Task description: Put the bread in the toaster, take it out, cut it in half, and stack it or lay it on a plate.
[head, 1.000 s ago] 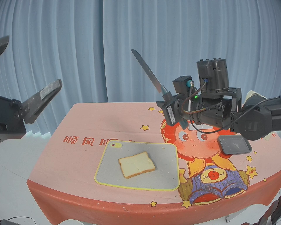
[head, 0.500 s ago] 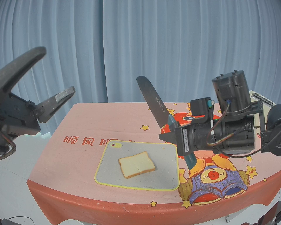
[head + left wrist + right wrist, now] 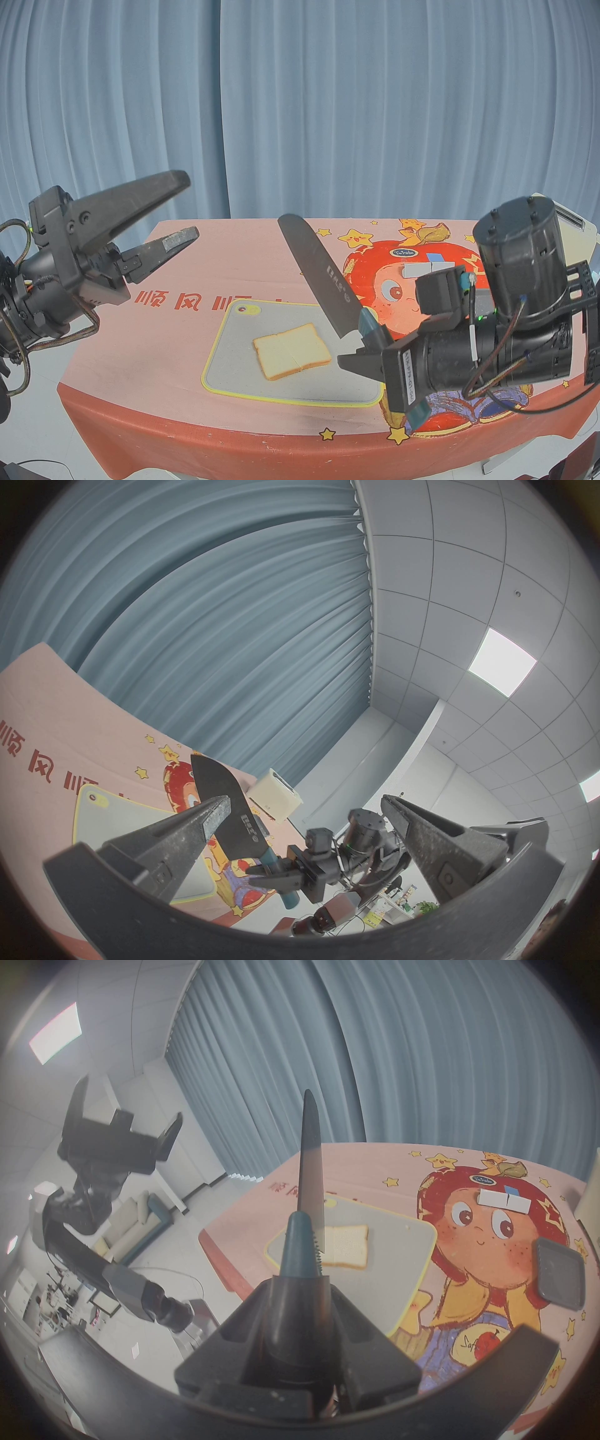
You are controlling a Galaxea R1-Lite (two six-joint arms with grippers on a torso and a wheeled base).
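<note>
**Even Overhead Light, Bent Edges**

Soft, bright room light filled all three views. A lit ceiling panel (image 3: 502,661) glowed white in the left wrist view, the brightest patch there, and a second panel (image 3: 55,1032) shone in the right wrist view. Shadows were faint. A thin, soft one hugged the bread (image 3: 292,351) on the cutting board (image 3: 231,369), and the table (image 3: 156,350) cloth darkened along its front drop at the lower edge of the head view. The knife (image 3: 325,278) blade carried a dull sheen. The curtain (image 3: 312,106) folds bowed outward toward the left and right edges of the head view. Both wrist views were round fisheye pictures with black corners and strongly curved lines near the rim.
</note>
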